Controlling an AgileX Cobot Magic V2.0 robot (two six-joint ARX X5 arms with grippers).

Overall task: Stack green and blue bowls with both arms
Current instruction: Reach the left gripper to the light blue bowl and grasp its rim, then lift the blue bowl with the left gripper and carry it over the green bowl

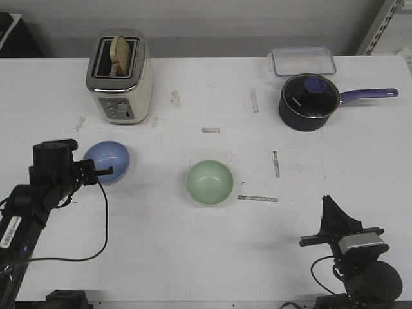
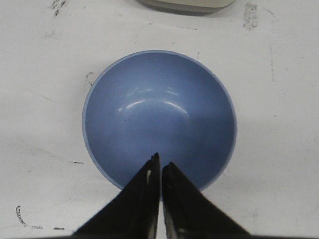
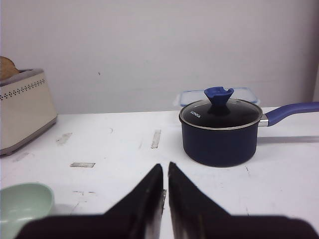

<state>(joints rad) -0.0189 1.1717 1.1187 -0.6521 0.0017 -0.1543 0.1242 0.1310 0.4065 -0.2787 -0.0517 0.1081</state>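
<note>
Front view: white bench (image 1: 212, 251) with scuff marks. Light periwinkle blue round bowl (image 1: 108, 161) sits at bench left, nothing seen in it. Pale mint green round bowl (image 1: 210, 182) sits near bench centre, empty, well apart from the blue one. Cream and chrome toaster (image 1: 120, 76) at back left, a slice of bread (image 1: 120, 53) upright in its slot. Dark blue saucepan with glass lid (image 1: 309, 100) at back right, purple handle pointing right; lid on, contents not readable. Clear plastic box with blue-edged lid (image 1: 302, 61) just behind the pan, looks empty. Left arm reaches in from lower left, left hand (image 1: 111, 170) level with the blue bowl's near-left rim, tips at or over the rim; contact unclear from here. Right hand (image 1: 328, 205) low at bench right front, pointing forward, well apart from both bowls, holding nothing.

Left wrist view: blue bowl (image 2: 159, 119) fills the middle, upright, empty, smooth inside. Left hand (image 2: 160, 167) clenched, the two black fingers (image 2: 144, 199) nearly touching, only a thin slit between them, tips over the bowl's near rim and inner wall. Nothing gripped between them.

Right wrist view: right hand (image 3: 165, 172) clenched, thin gap only, grasping nothing, aimed over bare bench toward the saucepan (image 3: 221, 132). Green bowl (image 3: 25, 204) at one edge, off to the hand's side, apart from it. Toaster (image 3: 25, 112) partly seen, plastic box (image 3: 192, 97) behind the pan.
</note>
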